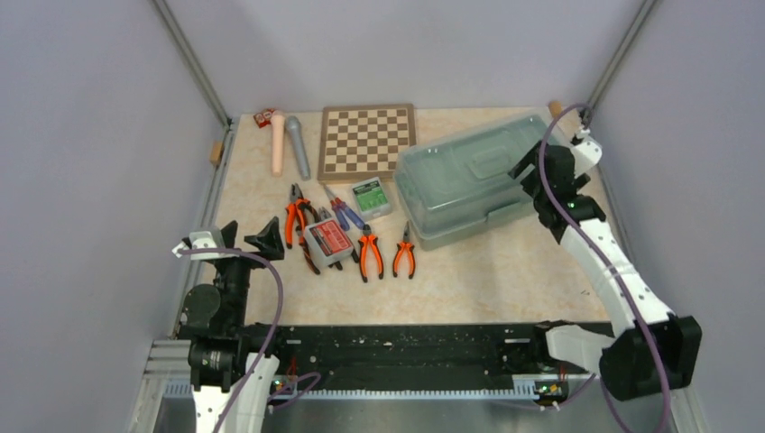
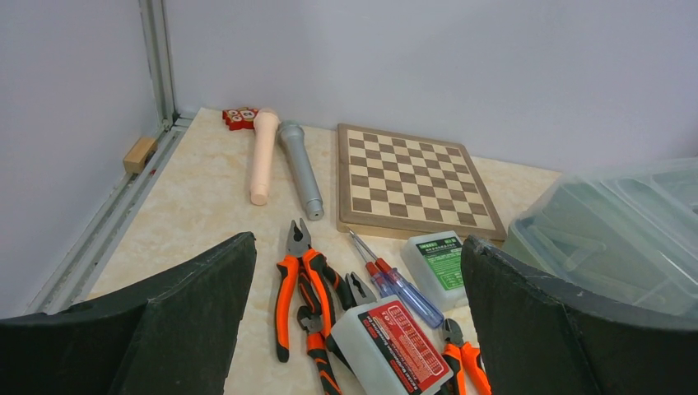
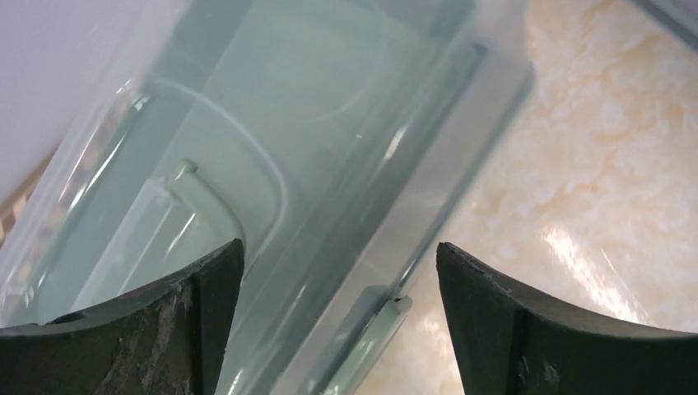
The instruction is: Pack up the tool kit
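The toolbox sits closed, far right on the surface. The open right hand hovers at its lid edge and could slip off the slick plastic or shove the box. The left hand is open, near the pliers.

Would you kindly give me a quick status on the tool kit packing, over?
Both open, empty: left gripper near pliers, right gripper at toolbox. Its lid shut. Pliers, screwdrivers loose on table.

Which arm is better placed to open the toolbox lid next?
Probably the right. The right gripper hangs open directly over the closed toolbox, at its right end. The left gripper, also open, sits well away by the pliers, apart from the box.
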You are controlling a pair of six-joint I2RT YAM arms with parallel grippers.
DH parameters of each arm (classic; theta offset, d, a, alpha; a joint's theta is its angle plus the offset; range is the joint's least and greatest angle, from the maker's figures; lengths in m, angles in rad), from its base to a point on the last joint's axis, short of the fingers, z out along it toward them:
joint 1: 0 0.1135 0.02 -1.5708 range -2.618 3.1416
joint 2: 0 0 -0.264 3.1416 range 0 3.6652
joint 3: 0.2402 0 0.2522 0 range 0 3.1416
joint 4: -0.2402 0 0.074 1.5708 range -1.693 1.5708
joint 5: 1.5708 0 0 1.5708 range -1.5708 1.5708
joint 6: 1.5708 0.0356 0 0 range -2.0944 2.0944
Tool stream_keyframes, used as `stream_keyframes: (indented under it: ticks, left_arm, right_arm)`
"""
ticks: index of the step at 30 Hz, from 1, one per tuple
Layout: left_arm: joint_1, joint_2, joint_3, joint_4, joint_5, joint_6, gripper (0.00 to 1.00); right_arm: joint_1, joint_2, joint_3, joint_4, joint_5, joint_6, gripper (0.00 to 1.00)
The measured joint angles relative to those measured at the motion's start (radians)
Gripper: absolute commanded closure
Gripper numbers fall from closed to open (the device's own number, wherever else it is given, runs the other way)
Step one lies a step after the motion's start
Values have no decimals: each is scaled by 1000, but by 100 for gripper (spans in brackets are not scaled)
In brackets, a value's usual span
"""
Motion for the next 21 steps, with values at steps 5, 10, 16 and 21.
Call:
stream_keyframes:
  ticks: [5, 10, 16, 21]
  left_arm:
    - [-1, 0, 0, 0, 0, 0, 1]
    - [-2, 14, 0, 14, 23, -19, 2]
    - [-2, 178, 5, 122, 158, -165, 2]
    - [-11, 468, 105, 196, 283, -322, 2]
  right_arm:
    - [98, -174, -19, -202, -6, -61, 14]
    - [98, -233, 25, -274, -21, -234, 4]
    - [-94, -46, 253, -234, -184, -353, 2]
    - [-286, 109, 318, -181, -401, -366, 2]
